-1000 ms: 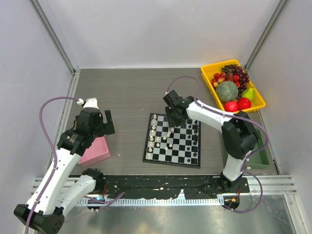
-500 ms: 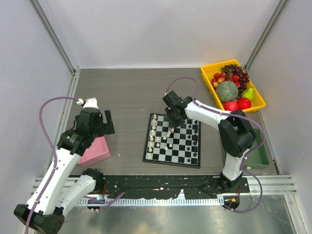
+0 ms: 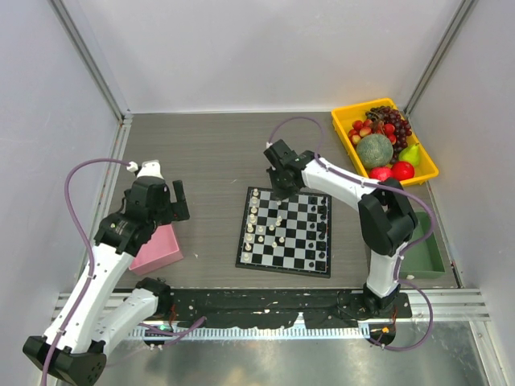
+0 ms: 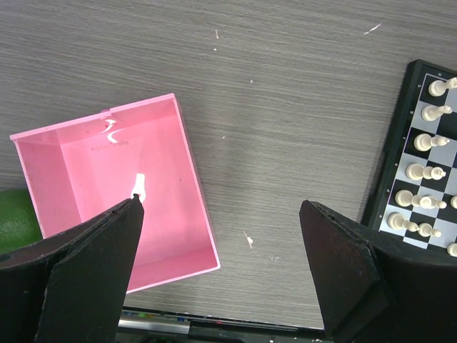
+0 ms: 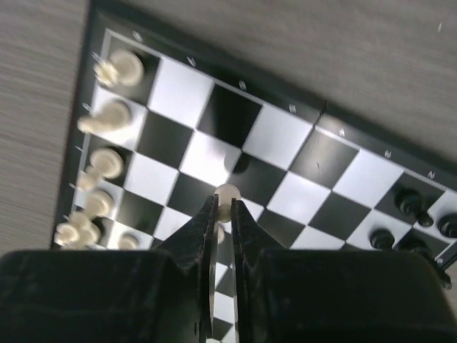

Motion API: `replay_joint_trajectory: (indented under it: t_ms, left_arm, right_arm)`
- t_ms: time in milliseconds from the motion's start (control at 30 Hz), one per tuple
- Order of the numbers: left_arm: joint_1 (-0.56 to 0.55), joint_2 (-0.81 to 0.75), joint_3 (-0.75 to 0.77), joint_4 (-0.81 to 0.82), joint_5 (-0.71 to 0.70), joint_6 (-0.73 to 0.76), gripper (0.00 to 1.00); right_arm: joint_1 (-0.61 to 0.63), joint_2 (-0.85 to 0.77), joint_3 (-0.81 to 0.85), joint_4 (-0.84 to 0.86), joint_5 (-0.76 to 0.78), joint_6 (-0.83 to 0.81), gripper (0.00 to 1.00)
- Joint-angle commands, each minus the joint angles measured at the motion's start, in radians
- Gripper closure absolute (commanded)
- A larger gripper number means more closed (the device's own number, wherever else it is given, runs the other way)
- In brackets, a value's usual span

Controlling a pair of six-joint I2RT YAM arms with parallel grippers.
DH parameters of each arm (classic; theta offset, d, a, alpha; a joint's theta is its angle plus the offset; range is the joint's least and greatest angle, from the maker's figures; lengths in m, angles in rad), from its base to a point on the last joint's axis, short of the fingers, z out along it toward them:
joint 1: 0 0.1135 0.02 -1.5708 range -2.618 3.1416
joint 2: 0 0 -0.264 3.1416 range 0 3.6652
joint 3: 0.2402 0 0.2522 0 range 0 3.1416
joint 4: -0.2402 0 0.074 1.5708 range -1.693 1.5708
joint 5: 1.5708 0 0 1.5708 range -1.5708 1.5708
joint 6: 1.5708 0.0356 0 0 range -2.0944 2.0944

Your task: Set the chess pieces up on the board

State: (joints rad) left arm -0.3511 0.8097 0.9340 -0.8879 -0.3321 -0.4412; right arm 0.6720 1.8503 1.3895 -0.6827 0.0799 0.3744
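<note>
Pinched shut on a white pawn [image 5: 227, 193], the right gripper [image 5: 223, 211] should lower it upright, centred on its chessboard [image 5: 189, 89] square; the left gripper [image 4: 221, 204] gapes empty.

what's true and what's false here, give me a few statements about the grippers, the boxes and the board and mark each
1. The right gripper is shut on a white chess piece. True.
2. The left gripper is shut. False: it is open.
3. Nothing lies inside the pink box. True.
4. The yellow fruit tray stands at the near left corner. False: it stands at the far right corner.
5. The board is bare. False: white pieces and black pieces stand on it.
</note>
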Motion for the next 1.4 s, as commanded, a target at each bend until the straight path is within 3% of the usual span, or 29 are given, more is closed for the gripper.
replay_joint_trajectory:
  t_ms: [0,400,1067,1367]
  left_arm:
    - [0.004,-0.009,0.052,0.035,-0.018,-0.001,0.00]
    - [0.004,-0.017,0.052,0.023,-0.021,0.004,0.01]
    - [0.004,-0.020,0.042,0.023,-0.024,0.009,0.01]
    - [0.004,-0.018,0.039,0.018,-0.025,0.009,0.01]
  right_arm:
    - [0.005,0.041,0.130,0.008,0.015,-0.022,0.88]
    - [0.008,0.196,0.296,0.002,0.000,-0.029,0.87]
    - [0.034,0.259,0.329,0.002,0.003,-0.032,0.85]
    - [0.035,0.170,0.335,-0.021,0.029,-0.046,0.58]
